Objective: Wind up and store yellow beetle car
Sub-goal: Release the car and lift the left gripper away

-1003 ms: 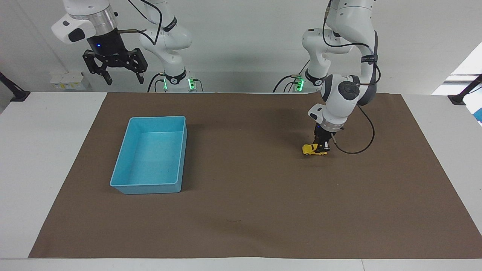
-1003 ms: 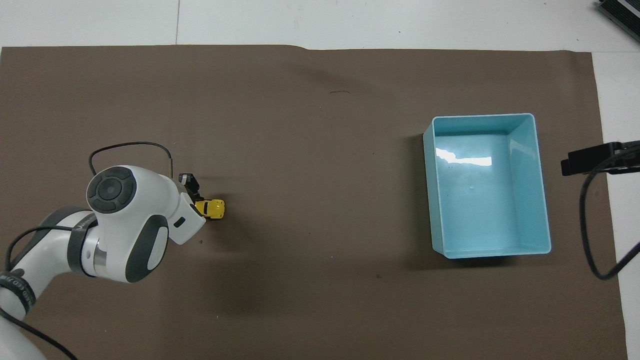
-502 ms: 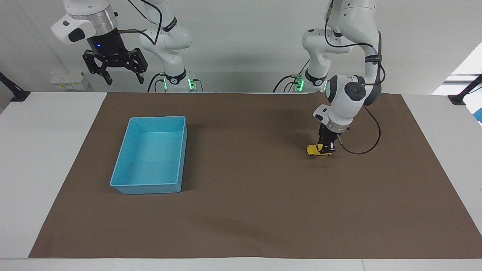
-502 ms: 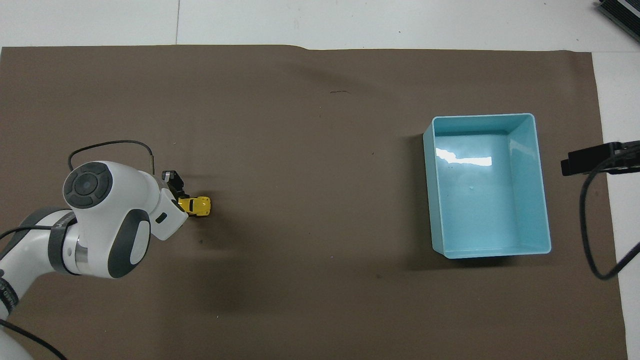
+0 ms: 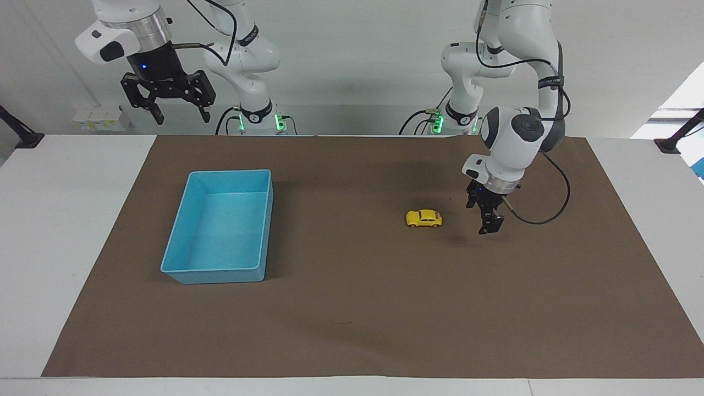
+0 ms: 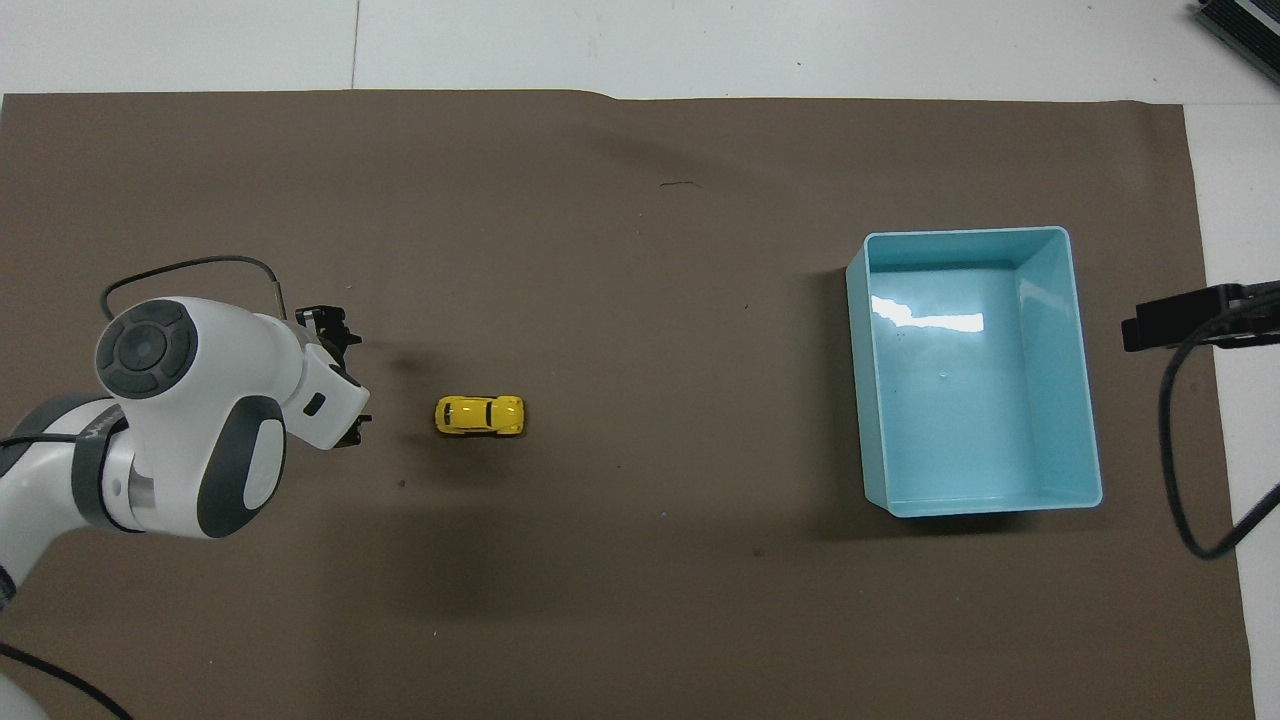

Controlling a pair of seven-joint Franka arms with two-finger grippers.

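Well apart, yellow beetle car (image 5: 424,218), blue tray (image 5: 181,267), bare mat (image 5: 352,308) between.

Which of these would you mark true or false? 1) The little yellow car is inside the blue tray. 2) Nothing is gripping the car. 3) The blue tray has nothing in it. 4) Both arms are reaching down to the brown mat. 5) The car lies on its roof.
1) False. The yellow beetle car stands on the brown mat, well apart from the blue tray.
2) True. The left gripper hangs open beside the car, apart from it.
3) True.
4) False. Only the left arm is low; the right gripper waits open, raised high at the right arm's end of the table.
5) False. It stands on its wheels.
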